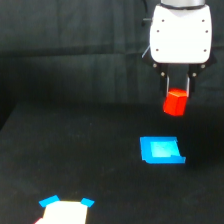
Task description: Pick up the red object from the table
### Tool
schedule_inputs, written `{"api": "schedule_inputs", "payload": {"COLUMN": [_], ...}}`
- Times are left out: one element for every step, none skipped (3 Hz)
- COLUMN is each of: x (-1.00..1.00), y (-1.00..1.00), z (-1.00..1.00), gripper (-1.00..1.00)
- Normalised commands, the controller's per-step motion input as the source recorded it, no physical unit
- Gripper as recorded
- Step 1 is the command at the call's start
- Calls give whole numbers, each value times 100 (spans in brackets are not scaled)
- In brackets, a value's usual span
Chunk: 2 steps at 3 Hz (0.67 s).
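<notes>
The red object (175, 104) is a small bright red-orange stubby block. It hangs between the fingers of my gripper (177, 92), clear above the black table (75, 155). The gripper is shut on its upper part, below the arm's white housing (180, 32) at the upper part of the exterior view's right. The block's top is in view between the thin dark fingers.
A flat bright blue rectangle (161, 150) lies on the table below the held block. A white shape with blue corners (65, 210) sits at the bottom edge toward the exterior view's left. A black backdrop rises behind the table.
</notes>
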Motion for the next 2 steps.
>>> {"api": "schedule_inputs", "payload": {"x": [-5,1], "y": [21,-1], "z": [17,44], "gripper": [-100,-70]}}
